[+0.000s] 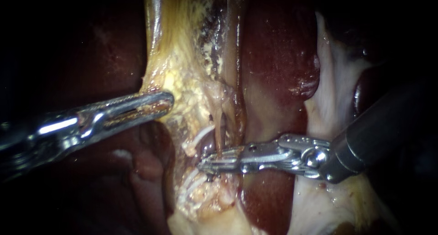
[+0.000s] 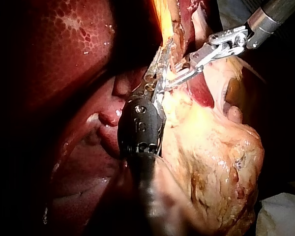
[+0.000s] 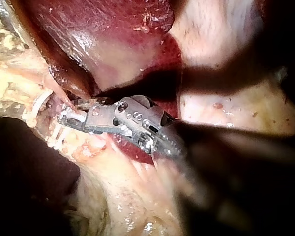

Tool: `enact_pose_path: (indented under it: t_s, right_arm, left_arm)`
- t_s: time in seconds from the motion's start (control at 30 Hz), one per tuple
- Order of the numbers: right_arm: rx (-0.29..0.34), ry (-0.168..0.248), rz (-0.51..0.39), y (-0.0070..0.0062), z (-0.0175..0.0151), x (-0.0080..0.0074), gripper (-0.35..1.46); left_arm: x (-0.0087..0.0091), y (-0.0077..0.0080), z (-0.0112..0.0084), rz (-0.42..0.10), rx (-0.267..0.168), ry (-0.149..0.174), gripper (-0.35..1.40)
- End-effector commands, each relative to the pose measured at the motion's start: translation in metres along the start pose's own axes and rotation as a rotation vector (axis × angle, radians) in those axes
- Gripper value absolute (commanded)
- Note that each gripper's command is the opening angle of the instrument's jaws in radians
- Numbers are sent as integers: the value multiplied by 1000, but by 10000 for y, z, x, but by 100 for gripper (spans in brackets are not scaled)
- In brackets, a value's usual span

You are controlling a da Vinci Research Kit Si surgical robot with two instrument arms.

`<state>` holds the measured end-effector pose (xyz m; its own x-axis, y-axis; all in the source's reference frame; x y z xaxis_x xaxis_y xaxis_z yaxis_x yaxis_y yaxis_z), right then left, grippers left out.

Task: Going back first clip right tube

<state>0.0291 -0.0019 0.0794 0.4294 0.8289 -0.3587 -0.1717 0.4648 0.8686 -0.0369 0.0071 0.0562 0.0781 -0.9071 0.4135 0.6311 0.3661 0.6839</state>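
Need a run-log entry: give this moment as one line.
Left instrument: jaws shut on yellow tissue | right instrument: tip at tube, near white clips

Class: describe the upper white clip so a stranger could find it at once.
Start at the yellow fatty band running down the middle. Just above the right instrument tip lies a curved white clip; the other white clips lie below that tip.

Polished metal glints on the left instrument (image 1: 157, 103) and right instrument (image 1: 211, 164) — the latter's shaft matt and dark — amid wet, glossy liver (image 1: 273, 57) and rough, crumbly fatty tissue (image 1: 182, 80) (white clip (image 1: 201, 135) looks smooth).
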Motion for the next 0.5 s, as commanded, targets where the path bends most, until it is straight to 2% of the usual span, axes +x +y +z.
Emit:
enact_pose_path:
  t_s: [0.03, 0.2, 0.23, 0.33, 0.37, 0.5]
  right_arm:
    - [0, -1, -1, 0, 0, 0, -35]
    - [0, -1, -1, -1, -1, -1, -35]
    - [0, -1, -1, -1, -1, -1, -19]
    - [-24, 15, -65, -2, -2, -1, 45]
    - [-38, 23, -88, -3, -2, -1, 52]
    - [-47, 23, -224, -4, -7, -3, 60]
  left_arm:
    - [0, 0, 0, 0, 0, 0, -35]
    - [0, 0, -1, 0, 1, 0, -35]
    - [0, 0, -1, 0, 0, 0, -35]
    - [0, 0, -1, 0, 1, 0, -35]
    - [0, 1, -1, 0, 1, 0, -35]
    - [0, 1, -1, 0, 1, 0, -35]
